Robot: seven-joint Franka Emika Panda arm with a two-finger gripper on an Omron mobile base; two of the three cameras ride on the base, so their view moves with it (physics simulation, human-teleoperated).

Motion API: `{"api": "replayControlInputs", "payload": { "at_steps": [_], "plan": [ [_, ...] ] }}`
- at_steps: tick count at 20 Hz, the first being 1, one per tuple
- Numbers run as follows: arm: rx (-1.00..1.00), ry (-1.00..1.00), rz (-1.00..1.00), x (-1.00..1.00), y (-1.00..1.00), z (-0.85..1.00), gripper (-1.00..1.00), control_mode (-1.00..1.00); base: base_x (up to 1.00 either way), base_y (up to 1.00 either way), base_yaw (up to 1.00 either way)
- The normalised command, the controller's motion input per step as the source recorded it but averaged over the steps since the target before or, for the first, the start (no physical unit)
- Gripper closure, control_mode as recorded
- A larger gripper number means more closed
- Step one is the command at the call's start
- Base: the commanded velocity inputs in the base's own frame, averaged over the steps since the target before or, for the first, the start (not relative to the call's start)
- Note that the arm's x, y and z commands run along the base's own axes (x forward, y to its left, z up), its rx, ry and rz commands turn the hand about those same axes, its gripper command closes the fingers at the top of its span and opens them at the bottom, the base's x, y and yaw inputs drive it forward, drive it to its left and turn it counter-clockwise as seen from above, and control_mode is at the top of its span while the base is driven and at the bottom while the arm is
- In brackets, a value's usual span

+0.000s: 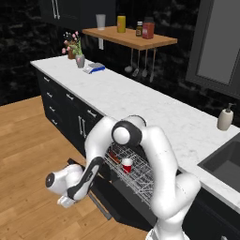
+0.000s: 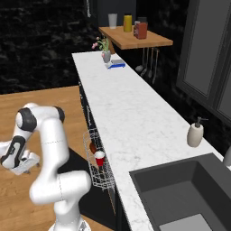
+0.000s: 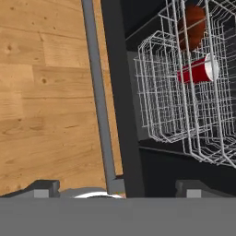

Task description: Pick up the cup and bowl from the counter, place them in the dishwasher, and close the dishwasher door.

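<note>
Cup (image 1: 127, 165) and bowl (image 3: 192, 26) are seen inside the dishwasher's wire rack (image 3: 175, 97).
The gripper (image 3: 118, 186) is held low at the lowered dishwasher door (image 3: 120, 92), fingers apart.

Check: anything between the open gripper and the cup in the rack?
Yes. In the hand view, the dishwasher door edge and white rack wires stand between gripper and cup.

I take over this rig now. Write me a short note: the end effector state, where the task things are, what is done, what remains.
End effector: open, holding nothing, low by the outer edge of the dishwasher door, near its grey bar handle.
Cup: in the white wire rack of the dishwasher.
Bowl: in the same rack, just beyond the cup.
Door: open, folded down; rack pulled out.
Done: cup and bowl are off the counter and loaded.
Left: close the door; the rack probably has to slide in first.
</note>
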Motion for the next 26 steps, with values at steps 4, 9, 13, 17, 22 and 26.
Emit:
{"api": "replayControlInputs", "payload": {
  "at_steps": [4,9,13,17,22,26],
  "plan": [
    [-0.18,0.02,0.00,0.27,-0.02,-0.49,-1.00,-1.00,0.00,0.00,0.00],
    [-0.14,0.02,0.00,0.29,-0.05,-0.49,-1.00,-1.00,0.00,0.00,0.00],
    [-0.14,0.00,0.00,0.24,-0.29,-0.64,-1.00,-1.00,0.00,0.00,0.00],
    [-0.17,0.00,0.00,0.33,-0.11,-0.74,-1.00,-1.00,0.00,0.00,0.00],
    [-0.19,0.00,0.00,0.61,0.03,-0.84,-1.00,-1.00,0.00,0.00,0.00],
    [-0.20,0.00,0.00,0.74,0.16,-0.87,-1.00,-1.00,0.00,0.00,0.00]
  ]
}}
